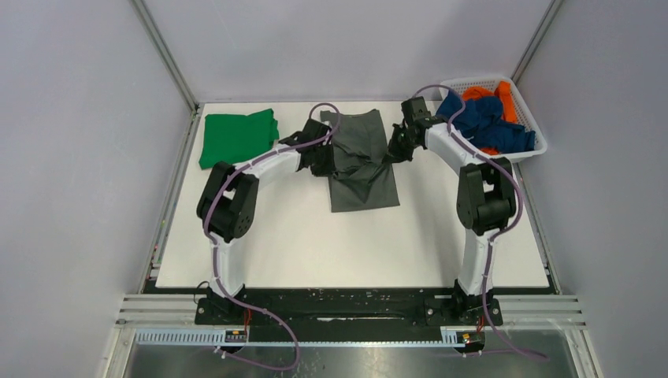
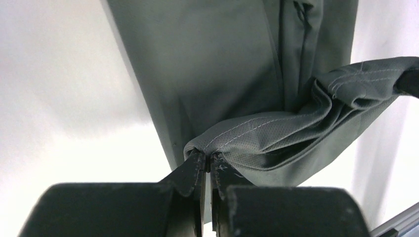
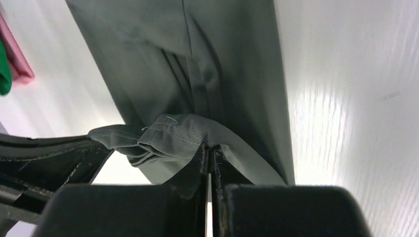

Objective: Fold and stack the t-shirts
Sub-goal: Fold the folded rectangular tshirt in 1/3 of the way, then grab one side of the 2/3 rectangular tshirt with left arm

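Note:
A dark grey t-shirt (image 1: 364,161) lies as a long strip in the middle of the white table (image 1: 315,236), its near end lifted and folded back. My left gripper (image 1: 324,161) is shut on its stitched hem at the left corner, seen in the left wrist view (image 2: 208,157). My right gripper (image 1: 391,151) is shut on the other corner of the hem, seen in the right wrist view (image 3: 209,147). The shirt (image 2: 217,64) (image 3: 197,59) hangs slack between them. A folded bright green t-shirt (image 1: 237,135) lies at the far left. Navy blue (image 1: 488,122) and orange (image 1: 504,98) shirts fill the basket.
A white lattice basket (image 1: 529,118) stands at the far right corner. A pink cloth edge (image 3: 20,59) shows under the green one (image 3: 4,74) in the right wrist view. Grey walls and metal frame rails surround the table.

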### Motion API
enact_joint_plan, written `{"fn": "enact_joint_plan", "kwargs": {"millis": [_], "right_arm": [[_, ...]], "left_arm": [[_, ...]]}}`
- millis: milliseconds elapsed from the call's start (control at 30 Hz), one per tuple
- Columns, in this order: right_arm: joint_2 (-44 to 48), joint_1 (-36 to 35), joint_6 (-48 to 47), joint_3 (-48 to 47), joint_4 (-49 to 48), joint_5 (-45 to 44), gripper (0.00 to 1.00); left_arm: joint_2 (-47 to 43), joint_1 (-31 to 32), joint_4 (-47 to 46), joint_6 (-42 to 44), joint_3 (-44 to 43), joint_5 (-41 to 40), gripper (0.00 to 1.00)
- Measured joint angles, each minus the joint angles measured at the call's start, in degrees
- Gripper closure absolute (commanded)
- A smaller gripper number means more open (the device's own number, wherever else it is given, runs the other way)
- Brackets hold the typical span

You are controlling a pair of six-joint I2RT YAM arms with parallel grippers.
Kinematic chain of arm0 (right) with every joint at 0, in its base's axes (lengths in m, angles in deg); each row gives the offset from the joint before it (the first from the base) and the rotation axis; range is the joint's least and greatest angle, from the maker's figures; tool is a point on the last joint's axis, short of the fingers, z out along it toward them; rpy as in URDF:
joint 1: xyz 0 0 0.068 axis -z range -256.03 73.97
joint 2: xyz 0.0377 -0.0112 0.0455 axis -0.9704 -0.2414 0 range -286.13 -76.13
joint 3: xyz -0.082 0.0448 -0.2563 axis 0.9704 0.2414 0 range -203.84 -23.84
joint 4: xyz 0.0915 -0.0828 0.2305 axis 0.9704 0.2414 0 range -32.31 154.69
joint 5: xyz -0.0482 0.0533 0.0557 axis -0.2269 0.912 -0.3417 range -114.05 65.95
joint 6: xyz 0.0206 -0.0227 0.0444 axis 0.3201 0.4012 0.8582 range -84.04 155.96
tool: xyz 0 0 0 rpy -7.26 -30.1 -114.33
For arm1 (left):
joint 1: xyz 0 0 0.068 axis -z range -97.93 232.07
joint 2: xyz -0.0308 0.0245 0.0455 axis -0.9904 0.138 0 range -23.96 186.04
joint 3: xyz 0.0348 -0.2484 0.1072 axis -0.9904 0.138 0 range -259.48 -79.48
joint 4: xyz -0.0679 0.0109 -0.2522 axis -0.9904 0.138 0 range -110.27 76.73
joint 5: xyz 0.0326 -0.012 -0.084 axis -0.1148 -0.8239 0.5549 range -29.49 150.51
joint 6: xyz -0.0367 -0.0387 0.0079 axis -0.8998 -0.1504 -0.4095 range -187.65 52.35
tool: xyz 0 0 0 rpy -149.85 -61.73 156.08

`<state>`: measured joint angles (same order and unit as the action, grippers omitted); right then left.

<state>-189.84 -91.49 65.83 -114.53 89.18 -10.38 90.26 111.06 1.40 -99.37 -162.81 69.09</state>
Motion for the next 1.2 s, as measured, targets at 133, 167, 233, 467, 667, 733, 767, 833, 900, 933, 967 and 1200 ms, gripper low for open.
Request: {"fn": "enact_joint_plan", "kwargs": {"millis": [133, 167, 233, 467, 667, 733, 767, 833, 900, 933, 967, 1200], "right_arm": [[-6.29, 0.24, 0.02, -6.8, 0.42, -1.68, 0.93], [-7.34, 0.26, 0.04, -7.98, 0.55, -2.16, 0.91], [-9.27, 0.37, 0.44, -10.32, 0.76, -3.17, 0.75], [-13.0, 1.29, -0.39, -16.87, 1.03, -3.32, 0.28], [-3.87, 1.6, -2.05, -1.88, -2.82, -1.6, 0.27], [1.42, 1.6, -2.32, 5.77, -3.19, -0.92, 0.27], [3.89, 1.6, -2.43, 9.22, -3.65, -0.59, 0.27], [8.76, 1.6, -2.58, 16.22, -4.5, -0.04, 0.3], [11.69, 1.6, -2.54, 20.94, -5.25, 0.57, 0.34], [12.31, 1.6, -2.54, 22.43, -5.66, 0.81, 0.37], [12.44, 1.6, -2.4, 23.61, -6.05, 1.05, 0.4], [9.75, 1.6, -1.97, 24.98, -8.55, 1.95, 0.5]], "left_arm": [[3.13, -2.43, 1.42, 0.13, -3.41, 0.5, 0.78], [3.96, -2.82, 1.7, 0.31, -4.26, 0.57, 0.72], [6.23, -3.76, 2.67, 0.55, -7.06, 0.83, 0.58], [8.66, -6.56, 4.72, 1.29, -12.24, 2.43, 0.15], [-3.1, -6.69, 2.51, 1.68, -0.74, 3.76, 0.14], [-8.39, -5.38, 1.95, 1.27, 5.4, 4.22, 0.15], [-10.21, -4.52, 1.53, 1.01, 7.91, 4.33, 0.16], [-12.76, -2.36, 0.13, -0.24, 13.05, 4.52, 0.22], [-13.09, -0.37, -1.18, -1.75, 16.94, 4.87, 0.29], [-12.72, 0.28, -1.46, -2.45, 18.23, 5.09, 0.33], [-12.0, 0.76, -1.79, -3.15, 19.15, 5.2, 0.36], [-5.73, 0.92, -5.51, -6.36, 16.13, 5.51, 0.62]]}}
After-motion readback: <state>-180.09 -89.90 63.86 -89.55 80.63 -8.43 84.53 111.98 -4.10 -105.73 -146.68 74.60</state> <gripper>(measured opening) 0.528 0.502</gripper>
